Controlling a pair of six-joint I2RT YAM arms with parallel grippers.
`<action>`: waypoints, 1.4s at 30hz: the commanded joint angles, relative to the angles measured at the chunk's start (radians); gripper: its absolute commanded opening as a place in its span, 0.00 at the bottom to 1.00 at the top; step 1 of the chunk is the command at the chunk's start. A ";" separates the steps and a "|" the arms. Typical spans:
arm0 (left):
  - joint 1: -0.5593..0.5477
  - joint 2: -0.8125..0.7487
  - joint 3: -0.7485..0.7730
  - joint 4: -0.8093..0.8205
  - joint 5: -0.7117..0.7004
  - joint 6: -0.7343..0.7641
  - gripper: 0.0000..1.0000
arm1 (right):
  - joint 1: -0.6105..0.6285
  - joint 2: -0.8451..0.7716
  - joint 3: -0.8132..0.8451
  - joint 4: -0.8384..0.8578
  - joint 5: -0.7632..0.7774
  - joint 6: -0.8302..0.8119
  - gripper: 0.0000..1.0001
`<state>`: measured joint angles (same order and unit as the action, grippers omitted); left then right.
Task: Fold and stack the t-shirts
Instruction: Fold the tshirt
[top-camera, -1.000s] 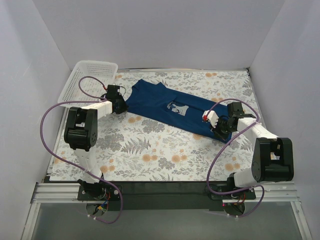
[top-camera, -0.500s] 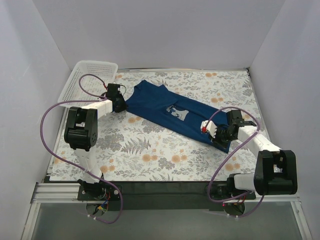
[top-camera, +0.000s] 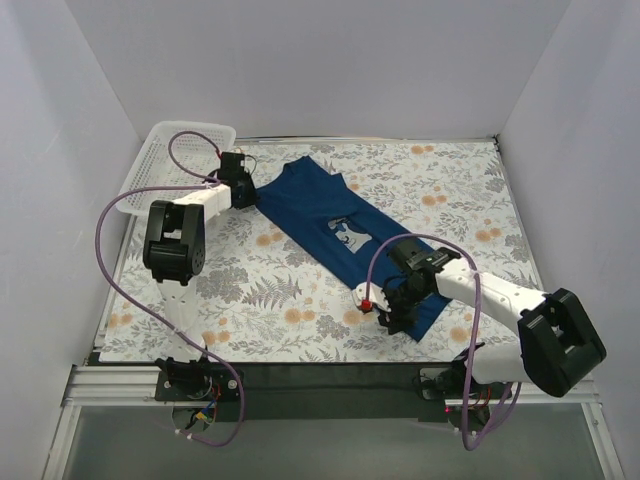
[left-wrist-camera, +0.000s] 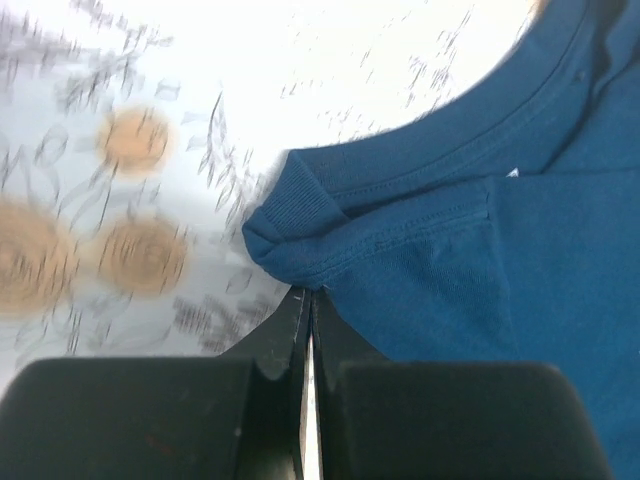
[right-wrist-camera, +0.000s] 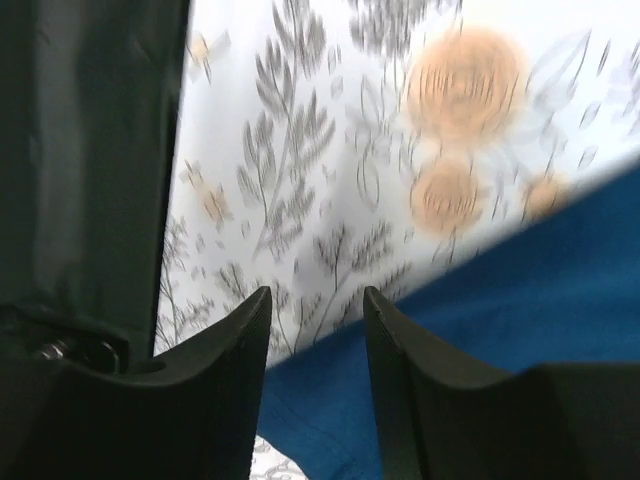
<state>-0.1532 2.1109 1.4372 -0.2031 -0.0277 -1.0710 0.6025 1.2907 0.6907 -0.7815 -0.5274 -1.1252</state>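
Flattening stage I'd say: shirt (top-camera: 345, 225) is lying on the bench (top-camera: 290, 300) right of the basket (top-camera: 165, 150), left pincer (left-wrist-camera: 308, 300) clamping its collar, right pincer (right-wrist-camera: 315, 300) hovering half-open, empty, needing a hem grab next.

**T-shirt** (top-camera: 330, 215): navy knitted cloth, matt and soft. The left wrist view shows a ribbed collar (left-wrist-camera: 430, 150) and a stitched seam. The chest print (top-camera: 347, 233) is flat and light grey.

**Table cover** (top-camera: 300, 300): smooth matt sheet printed with flowers and ferns; cloth or paper cannot be told.

**Basket** (top-camera: 160, 165): white plastic mesh with a slight gloss.

**Left arm** (top-camera: 172, 240) and **right arm** (top-camera: 500, 295): smooth white and black plastic housings with a dull sheen.

**Left gripper** (left-wrist-camera: 308, 300) and **right gripper** (right-wrist-camera: 315, 310): black plastic fingers, smooth and matt.

**Cables** (top-camera: 98, 232): smooth purple sheath.

**Front rail** (top-camera: 110, 388): bare pale metal.

**Walls** (top-camera: 320, 70): plain matt white panels.
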 joint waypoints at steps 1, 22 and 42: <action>0.006 0.044 0.100 -0.005 0.026 0.046 0.01 | 0.071 0.033 0.130 -0.027 -0.088 0.088 0.43; 0.007 -0.403 -0.118 0.102 0.190 0.095 0.61 | -0.541 0.547 0.658 0.321 -0.195 0.691 0.68; -0.181 -0.635 -0.597 0.153 0.393 -0.092 0.60 | -0.649 0.660 0.587 0.251 -0.161 0.594 0.59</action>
<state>-0.3470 1.5421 0.8368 -0.0811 0.3828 -1.1751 -0.0467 1.9388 1.2858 -0.5007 -0.6868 -0.4950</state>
